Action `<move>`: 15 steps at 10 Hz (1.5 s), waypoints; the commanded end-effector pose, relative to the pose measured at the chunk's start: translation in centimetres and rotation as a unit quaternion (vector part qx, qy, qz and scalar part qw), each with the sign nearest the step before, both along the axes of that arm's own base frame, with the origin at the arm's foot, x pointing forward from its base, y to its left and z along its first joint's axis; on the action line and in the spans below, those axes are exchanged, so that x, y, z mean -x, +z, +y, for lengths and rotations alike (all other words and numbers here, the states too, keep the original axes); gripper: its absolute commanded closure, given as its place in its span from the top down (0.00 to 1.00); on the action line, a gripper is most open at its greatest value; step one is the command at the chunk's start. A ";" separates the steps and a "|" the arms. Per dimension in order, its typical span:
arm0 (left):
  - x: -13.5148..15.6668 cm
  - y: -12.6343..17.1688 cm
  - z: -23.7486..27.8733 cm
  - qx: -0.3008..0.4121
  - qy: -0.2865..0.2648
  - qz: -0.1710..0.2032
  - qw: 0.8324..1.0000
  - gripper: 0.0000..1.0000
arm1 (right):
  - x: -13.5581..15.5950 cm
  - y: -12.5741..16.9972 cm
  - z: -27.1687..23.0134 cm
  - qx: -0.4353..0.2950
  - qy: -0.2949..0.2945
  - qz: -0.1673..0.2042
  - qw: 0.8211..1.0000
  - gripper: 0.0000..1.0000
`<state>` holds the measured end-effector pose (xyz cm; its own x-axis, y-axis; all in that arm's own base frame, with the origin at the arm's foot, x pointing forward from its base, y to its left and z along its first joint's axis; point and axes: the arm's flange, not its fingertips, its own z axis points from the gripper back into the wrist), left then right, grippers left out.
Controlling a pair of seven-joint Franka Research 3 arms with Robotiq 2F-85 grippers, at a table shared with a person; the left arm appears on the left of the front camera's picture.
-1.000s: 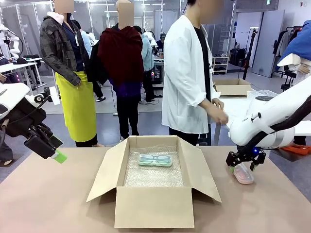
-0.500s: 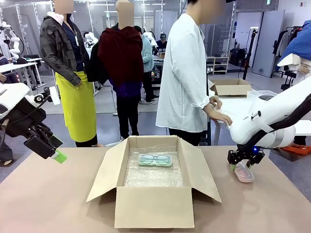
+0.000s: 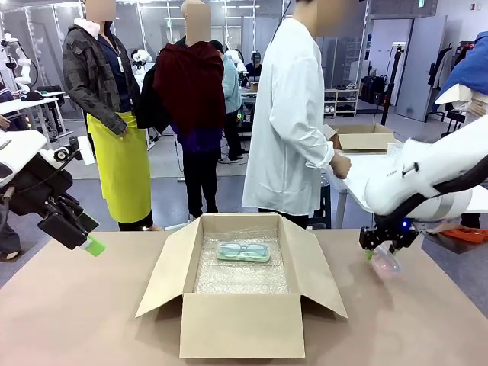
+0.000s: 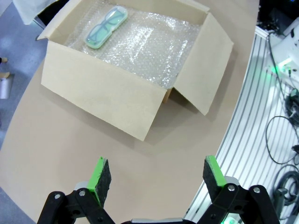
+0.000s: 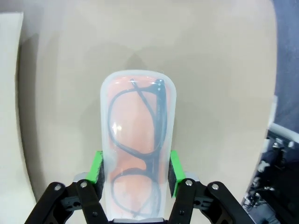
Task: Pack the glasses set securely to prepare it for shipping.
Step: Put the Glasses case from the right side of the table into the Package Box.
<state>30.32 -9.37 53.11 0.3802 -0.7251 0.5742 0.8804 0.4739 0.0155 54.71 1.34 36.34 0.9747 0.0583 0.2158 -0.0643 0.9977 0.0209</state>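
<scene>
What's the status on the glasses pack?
Right gripper: jaws shut on pink case, right of cardboard box. Left gripper: jaws open, empty, off left. Mint-green case in box on bubble wrap. Flaps open, nothing in the way.

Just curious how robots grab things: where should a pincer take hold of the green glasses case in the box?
Likely across its long edges, mid-length, coming straight down: the green glasses case lies flat on bubble wrap, and the walls of the cardboard box block side approaches.

1 glasses case [image 3: 243, 251] on bubble wrap [image 3: 240, 279] inside the box [image 3: 242, 325]; the other case [image 3: 386, 265] right of the box
</scene>
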 end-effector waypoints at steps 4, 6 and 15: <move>0.0 0.0 0.2 0.010 -0.012 0.000 1.000 1.00 | 6.1 11.8 1.4 0.021 0.225 -0.011 0.974 0.35; 0.0 0.0 0.2 0.010 -0.012 0.000 1.000 1.00 | 6.7 14.8 5.2 0.000 0.378 -0.002 0.926 0.35; 0.0 0.0 0.2 0.010 -0.012 0.000 1.000 1.00 | 4.3 6.7 32.6 0.024 0.634 0.036 0.772 0.35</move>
